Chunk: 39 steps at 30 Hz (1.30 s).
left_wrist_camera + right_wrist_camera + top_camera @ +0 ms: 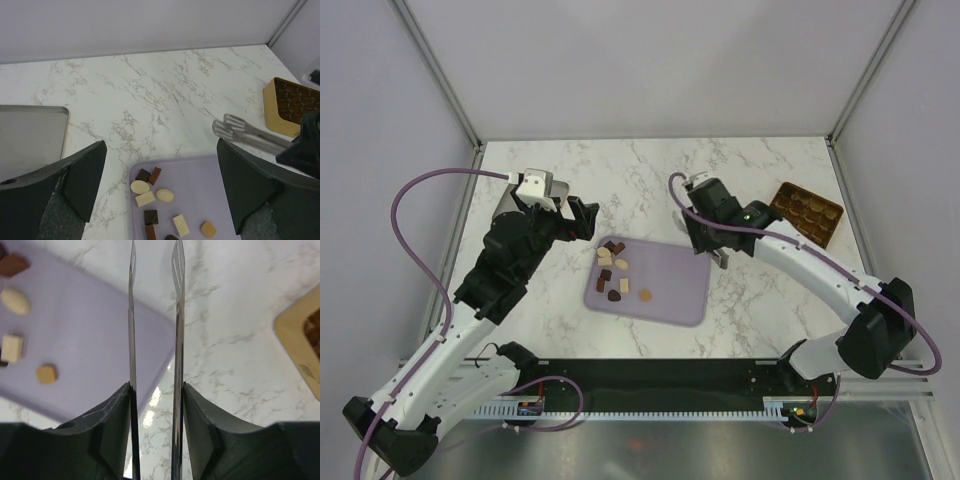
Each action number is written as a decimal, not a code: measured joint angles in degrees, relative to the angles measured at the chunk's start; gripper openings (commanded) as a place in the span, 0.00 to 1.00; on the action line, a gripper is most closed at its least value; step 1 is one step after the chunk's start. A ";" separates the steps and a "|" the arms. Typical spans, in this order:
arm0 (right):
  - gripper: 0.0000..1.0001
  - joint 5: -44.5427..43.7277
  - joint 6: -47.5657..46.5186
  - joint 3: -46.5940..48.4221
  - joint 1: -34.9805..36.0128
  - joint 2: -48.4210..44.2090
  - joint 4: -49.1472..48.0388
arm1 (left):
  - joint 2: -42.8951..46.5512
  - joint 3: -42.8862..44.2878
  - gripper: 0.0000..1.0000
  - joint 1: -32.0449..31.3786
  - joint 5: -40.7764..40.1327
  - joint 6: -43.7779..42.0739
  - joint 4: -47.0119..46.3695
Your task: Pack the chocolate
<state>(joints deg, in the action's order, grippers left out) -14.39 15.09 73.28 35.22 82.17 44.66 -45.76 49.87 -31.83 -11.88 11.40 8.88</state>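
Top external view: small brown and cream chocolate pieces [607, 275] lie scattered on the left half of a lilac tray [675, 290] on the marble desk [620, 180]. Beside it, the left end effector [161, 150] hovers wide open; the right end effector [156, 387] grips metal tongs [178, 315].

1. Desk [620, 180]: white marble-patterned top with grey veins, bounded by pale walls and aluminium corner posts [440, 70]
2. Lilac tray [670, 295]: flat, with rounded corners, lying near the middle of the desk
3. Gold box [807, 212]: compartmented, brown inside, set askew at the far right of the desk, well apart from the tray
4. Metal tongs [245, 132]: two slotted blades slightly apart, tips above bare desk just beyond the tray's edge, between tray and box
5. Grey metal sheet [30, 135]: rimmed, left of the tray, seen in the left wrist and top external views
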 measured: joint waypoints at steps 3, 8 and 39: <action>0.52 1.11 0.00 -3.19 8.31 -1.16 0.26 | -0.15 0.00 1.00 0.00 0.00 0.02 0.00; 0.54 2.71 2.27 -7.58 19.26 -4.85 1.38 | -0.37 0.00 1.00 0.00 -0.02 0.02 0.02; 0.55 -4.15 14.25 -11.17 37.46 -2.58 2.51 | -0.63 0.00 1.00 0.00 -0.02 0.02 0.02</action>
<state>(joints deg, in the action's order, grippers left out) -18.55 29.34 62.11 72.69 79.59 47.18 -46.39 49.87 -31.83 -11.90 11.42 8.91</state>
